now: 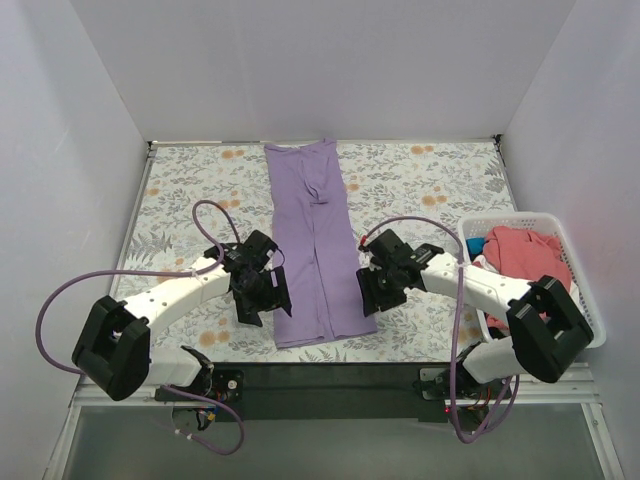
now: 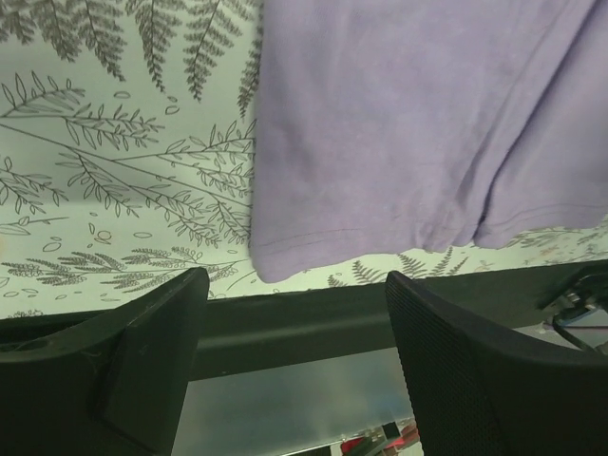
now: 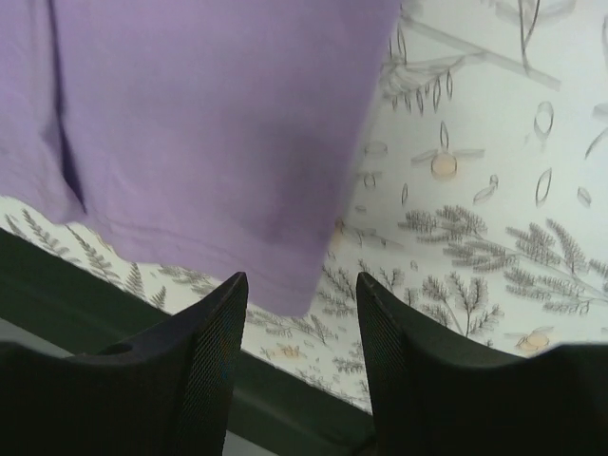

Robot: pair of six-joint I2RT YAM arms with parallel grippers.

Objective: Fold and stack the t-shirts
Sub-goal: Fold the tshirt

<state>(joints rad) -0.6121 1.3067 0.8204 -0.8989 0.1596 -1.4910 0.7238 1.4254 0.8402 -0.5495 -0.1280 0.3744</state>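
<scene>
- Lavender t-shirt (image 1: 315,250) lies as a long, narrow strip down the middle of the worktop (image 1: 420,190), from 12 o'clock to 6 o'clock, its near hem close to the front edge.
- Left claw (image 2: 294,294) hangs open and empty at the hem's 9 o'clock corner. Right claw (image 3: 302,294), also open and empty, hangs at the 3 o'clock corner.
- Likely risk: a pinch that catches only the top layer would peel the strip open, and uneven lifts would skew the fold.
- Cloth looks soft and mostly flat, with a lengthwise crease.
- Coral-pink t-shirt (image 1: 525,255) waits crumpled in the basket (image 1: 505,217) at 3 o'clock.
</scene>
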